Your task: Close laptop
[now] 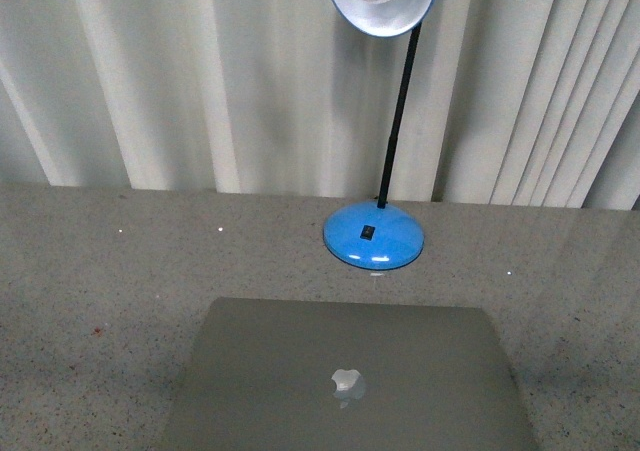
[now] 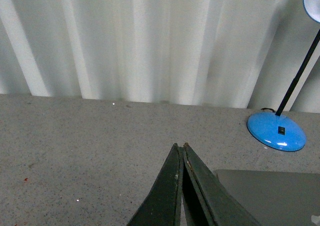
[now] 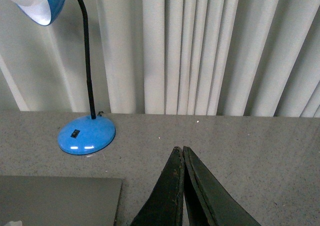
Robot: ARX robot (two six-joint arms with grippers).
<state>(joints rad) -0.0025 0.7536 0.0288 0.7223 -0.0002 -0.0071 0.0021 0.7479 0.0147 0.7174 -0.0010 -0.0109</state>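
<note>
The laptop lies on the speckled grey surface at the near edge of the front view, centred before the robot. Its silver-grey lid faces up, with the apple logo showing. No screen, keys or trackpad are visible in any view. The lid appears flat and parallel to the surface, so the laptop is judged to be closed and the task complete or nearly so.

Both wrist views show a corner of the lid low in the picture. The left claw sits just beside the laptop's left edge, above the surface and not touching the lid. Its two dark fingers are pressed together at the tips and pinch nothing. The right claw sits just beside the laptop's right edge in the same condition: fingers pressed together, nothing between them. Neither arm appears in the front view. Both claws point toward the curtain, flanking the laptop. This posture suits a rest or withdrawn position, since no contact with the lid is needed once it lies flat.

A blue desk lamp stands behind the laptop, apart from it, its base on the surface and its black neck rising to a shade at the top. Pale vertical curtains close off the background.
</note>
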